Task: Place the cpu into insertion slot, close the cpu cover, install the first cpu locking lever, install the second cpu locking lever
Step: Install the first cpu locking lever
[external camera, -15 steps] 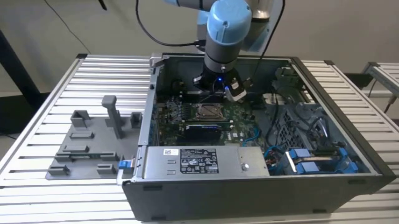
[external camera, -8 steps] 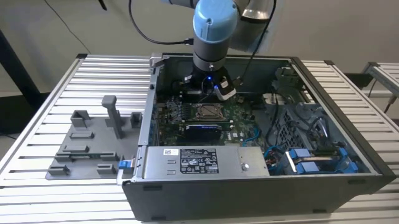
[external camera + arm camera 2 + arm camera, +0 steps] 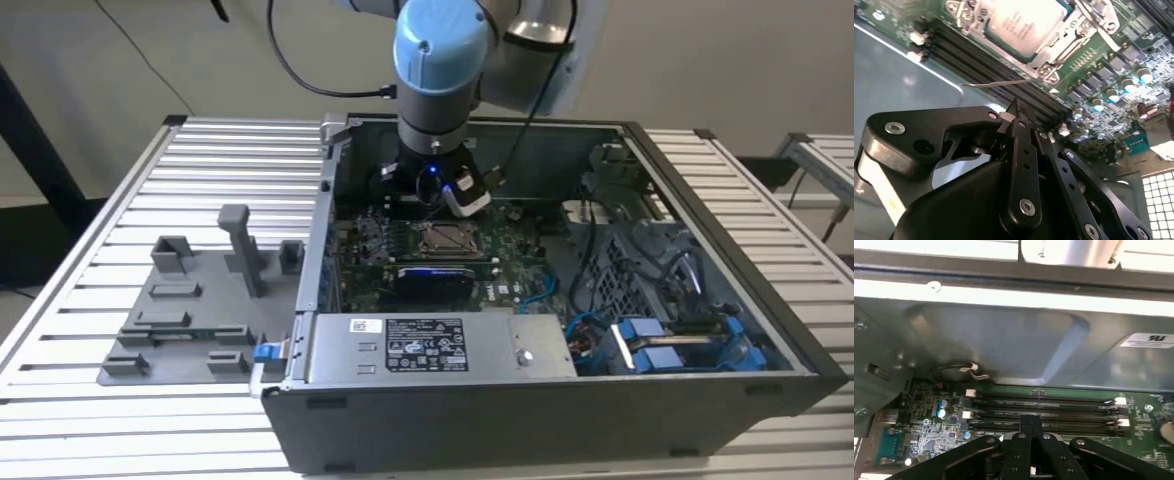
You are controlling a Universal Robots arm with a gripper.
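Black gripper (image 3: 1016, 107); silvery-beige cpu (image 3: 1021, 25) beyond

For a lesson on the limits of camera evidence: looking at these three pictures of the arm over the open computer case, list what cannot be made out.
- Insertion slot interior: in the second wrist view the cpu and cpu cover hide it.
- Cpu's far side: cut off by that picture's edge.
- Lever: its latched state is unclear.
- Socket detail: too small in the exterior view.
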